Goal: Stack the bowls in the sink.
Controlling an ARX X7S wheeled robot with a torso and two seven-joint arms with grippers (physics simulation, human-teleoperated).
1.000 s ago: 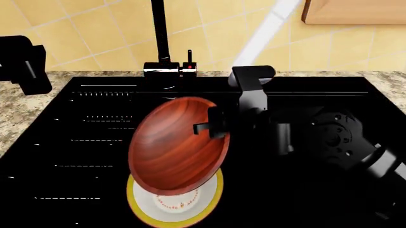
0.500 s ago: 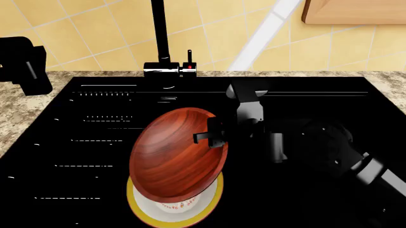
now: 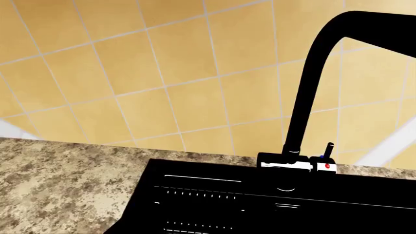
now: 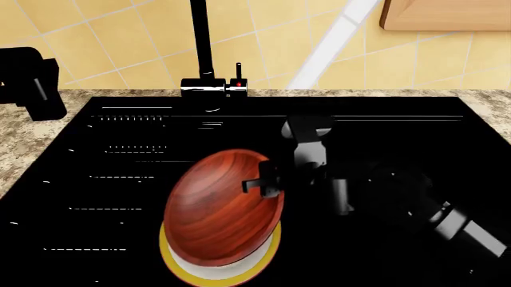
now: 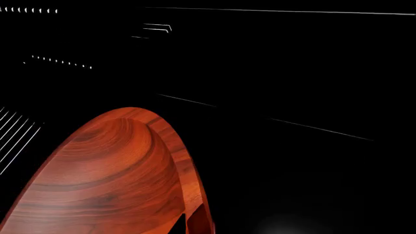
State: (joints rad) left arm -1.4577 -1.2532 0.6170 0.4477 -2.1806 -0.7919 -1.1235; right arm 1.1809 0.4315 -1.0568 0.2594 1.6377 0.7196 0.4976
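The right hand pinches the far right rim of the wooden bowl, one finger inside and one outside. The bowl is deep, round and reddish-brown with dark curved grain lines. It is tilted, its open side facing sideways toward the hand. Its low edge sits over the white bowl, which lies flat on the floor of the sink; only a yellow rim and a sliver of white show under the wooden bowl. The sink is shiny black, with thin raised ribs to the left of the bowls and lots of open room all around them. The tall black faucet stands behind the bowls. The left hand hangs over the speckled stone surface, far left of the wooden bowl; whether it is spread or pressed together I cannot tell.
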